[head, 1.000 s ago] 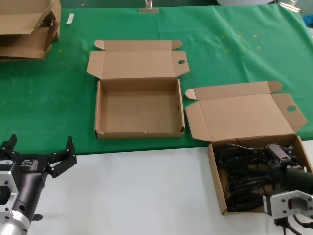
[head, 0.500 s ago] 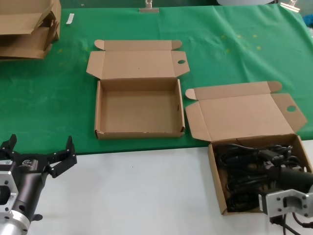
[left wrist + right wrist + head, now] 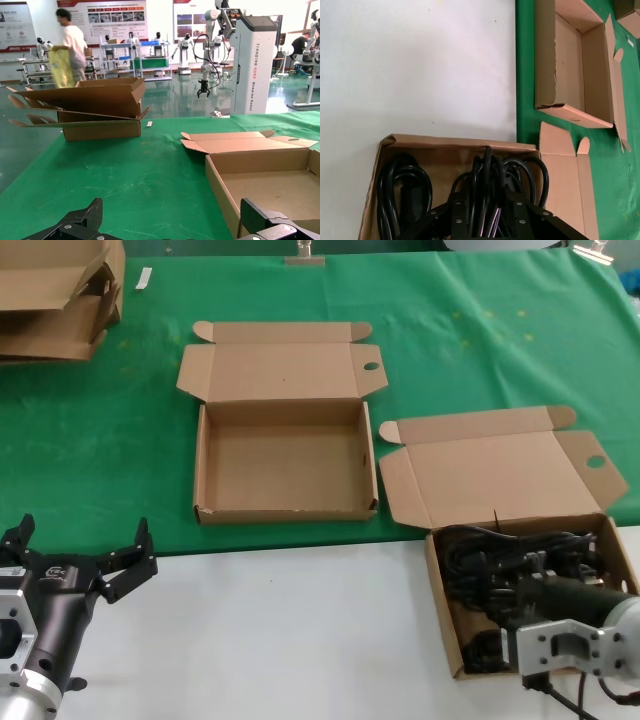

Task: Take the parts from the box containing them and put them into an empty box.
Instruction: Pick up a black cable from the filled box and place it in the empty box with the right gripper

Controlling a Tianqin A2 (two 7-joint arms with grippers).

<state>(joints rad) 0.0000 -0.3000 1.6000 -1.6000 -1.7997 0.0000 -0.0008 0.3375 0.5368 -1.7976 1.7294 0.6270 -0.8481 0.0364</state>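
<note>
Black looped cables [image 3: 478, 562] lie in the brown box [image 3: 441, 610] at the table's near right, its lid [image 3: 500, 475] folded back. My right gripper [image 3: 528, 585] is down inside that box. In the right wrist view the right gripper [image 3: 487, 212] is shut on an upright bundle of cables [image 3: 487, 172], with another coil [image 3: 402, 185] beside it in the box [image 3: 445, 141]. The empty box [image 3: 285, 455] stands open on the green cloth at centre, and also shows in the right wrist view [image 3: 570, 60]. My left gripper [image 3: 85, 545] is open and empty at the near left.
A stack of open cardboard boxes [image 3: 55, 295] sits at the far left corner and also shows in the left wrist view [image 3: 95, 107]. The left wrist view shows the left gripper [image 3: 172, 220] open over green cloth beside the empty box's wall [image 3: 220, 192]. White tabletop [image 3: 290, 630] spans the near side.
My right gripper has moved left and nearer inside the cable box. The cable bundle has shifted with it, and a thin straight end now pokes up at the box's back edge. The left arm is still.
</note>
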